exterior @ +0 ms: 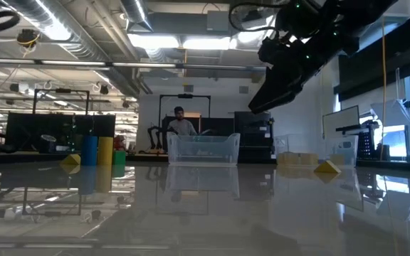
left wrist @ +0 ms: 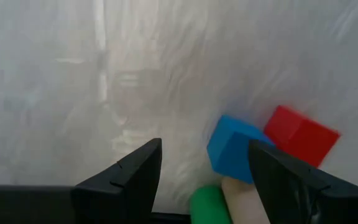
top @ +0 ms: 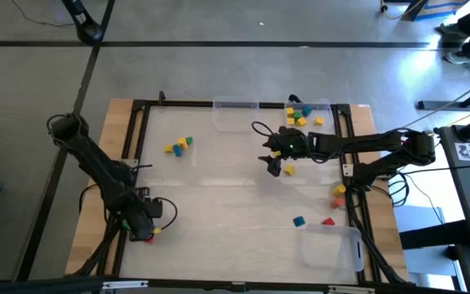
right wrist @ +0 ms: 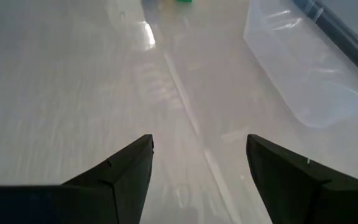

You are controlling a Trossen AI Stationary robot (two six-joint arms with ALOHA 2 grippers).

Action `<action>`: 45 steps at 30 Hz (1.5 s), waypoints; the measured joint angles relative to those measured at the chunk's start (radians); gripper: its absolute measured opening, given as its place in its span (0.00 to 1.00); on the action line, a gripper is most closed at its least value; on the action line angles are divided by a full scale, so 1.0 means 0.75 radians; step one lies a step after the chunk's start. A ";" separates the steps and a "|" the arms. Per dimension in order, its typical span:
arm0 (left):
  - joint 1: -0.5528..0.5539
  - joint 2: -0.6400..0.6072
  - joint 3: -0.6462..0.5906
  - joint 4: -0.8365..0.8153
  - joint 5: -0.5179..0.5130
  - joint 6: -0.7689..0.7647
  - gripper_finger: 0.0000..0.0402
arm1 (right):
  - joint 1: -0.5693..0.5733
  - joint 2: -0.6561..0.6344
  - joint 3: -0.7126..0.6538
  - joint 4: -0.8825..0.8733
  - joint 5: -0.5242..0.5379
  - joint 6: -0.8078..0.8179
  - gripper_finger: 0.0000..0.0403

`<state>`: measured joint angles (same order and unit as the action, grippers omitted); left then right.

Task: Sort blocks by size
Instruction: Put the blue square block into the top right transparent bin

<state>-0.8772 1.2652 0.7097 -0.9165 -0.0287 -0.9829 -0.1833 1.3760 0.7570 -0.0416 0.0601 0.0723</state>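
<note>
Bare table centre (top: pixel 219 204) between block clusters

Small coloured blocks scattered in clusters: yellow and blue trio (top: pixel 179 146) left of centre; yellow-and-green heap (top: pixel 299 115) upper right; lone yellow (top: pixel 289 170) mid-right; yellow and red pair (top: pixel 339 194) at right edge; blue (top: pixel 299 220) and red (top: pixel 328 221) lower right.

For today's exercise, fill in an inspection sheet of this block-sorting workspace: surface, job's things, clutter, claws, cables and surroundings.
Surface: pale table, glossy.
Job's things: blocks clustered at the far edge; small group mid-left; loose ones near right.
Clutter: three clear bins.
Claws: right claw open, raised over table centre; left claw open, beside blue and red blocks.
Cables: black cable looped by the right arm.
Surroundings: person in the room behind.
</note>
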 joint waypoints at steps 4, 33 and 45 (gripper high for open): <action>-0.022 0.070 0.002 0.001 0.036 0.035 0.56 | 0.000 0.004 0.000 -0.007 0.000 -0.002 0.64; 0.464 0.061 0.080 0.193 -0.360 0.230 0.56 | 0.000 0.004 0.000 -0.020 -0.068 0.018 0.64; 0.371 0.054 -0.040 0.239 -0.210 0.478 0.56 | 0.001 0.004 0.000 -0.012 -0.062 0.017 0.64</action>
<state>-0.5991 1.3057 0.6800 -0.7372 -0.1860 -0.6242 -0.1825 1.3791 0.7570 -0.0509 0.0134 0.0853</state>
